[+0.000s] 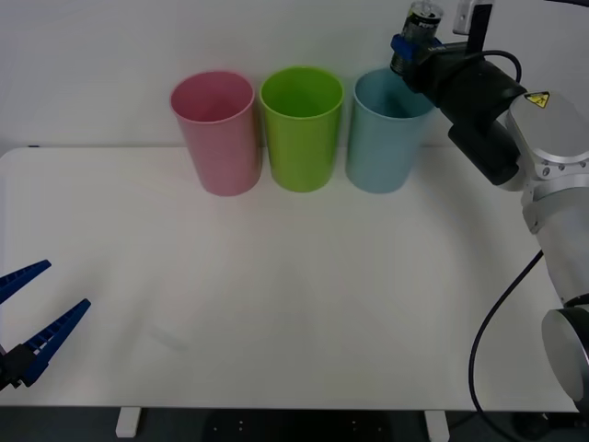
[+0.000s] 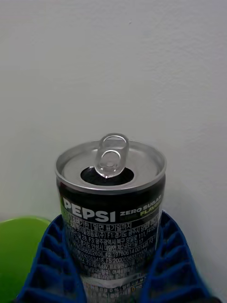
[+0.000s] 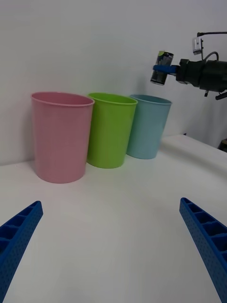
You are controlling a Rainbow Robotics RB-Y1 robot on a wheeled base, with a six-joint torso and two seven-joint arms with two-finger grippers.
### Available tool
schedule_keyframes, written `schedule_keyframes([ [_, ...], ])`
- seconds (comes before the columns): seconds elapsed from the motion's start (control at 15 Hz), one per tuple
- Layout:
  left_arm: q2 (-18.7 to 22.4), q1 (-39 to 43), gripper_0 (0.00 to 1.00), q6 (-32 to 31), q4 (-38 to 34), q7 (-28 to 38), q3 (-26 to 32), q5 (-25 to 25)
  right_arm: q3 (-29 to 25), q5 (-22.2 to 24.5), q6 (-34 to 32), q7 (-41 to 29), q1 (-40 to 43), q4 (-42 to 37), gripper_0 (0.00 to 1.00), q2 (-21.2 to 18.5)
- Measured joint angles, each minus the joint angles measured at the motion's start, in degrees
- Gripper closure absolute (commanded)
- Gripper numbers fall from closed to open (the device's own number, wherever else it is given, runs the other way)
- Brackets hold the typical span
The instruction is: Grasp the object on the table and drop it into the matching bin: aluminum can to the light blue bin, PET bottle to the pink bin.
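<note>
My right pincer point(image 1: 410, 46) pinches the aluminum can point(image 1: 421, 23) above the light blue bin point(image 1: 385, 138); only release remains. Left pincer point(image 1: 32, 318) spread, idle.

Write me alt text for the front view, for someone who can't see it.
The right end effector holds the aluminum can in the air above the light blue bin. That bin stands at the far edge of the white table in a row with a lime green bin and the pink bin. The left end effector hovers open above the table's near left corner.
</note>
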Motion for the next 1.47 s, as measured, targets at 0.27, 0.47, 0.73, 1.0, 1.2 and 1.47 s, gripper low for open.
schedule_keyframes([
  [0.27,0.0,0.0,0.00,0.0,0.0,0.0,0.0,0.0,-0.1,0.0,0.0,1.6,0.1,-0.1,0.00,0.0],
  [0.47,0.0,0.0,0.00,0.0,0.0,0.0,0.0,0.0,-0.7,-0.1,-0.6,2.4,0.2,-0.1,0.00,0.0],
  [0.73,0.0,0.0,0.00,0.0,0.0,0.0,0.0,0.0,-1.0,-0.6,-1.6,3.1,5.1,-7.2,0.00,0.0],
  [1.0,0.0,0.0,0.00,0.0,0.0,0.0,0.0,0.0,-1.0,-1.0,-7.1,2.7,15.3,-20.3,0.00,-0.7],
  [1.2,0.0,0.0,0.00,0.0,0.0,0.0,0.0,0.0,-1.0,-2.3,-11.4,2.3,22.9,-29.3,0.00,-2.6],
  [1.47,0.0,0.0,0.00,0.0,0.0,0.0,0.0,0.0,-1.0,-8.2,-18.6,2.8,32.3,-37.5,0.00,-8.0],
])
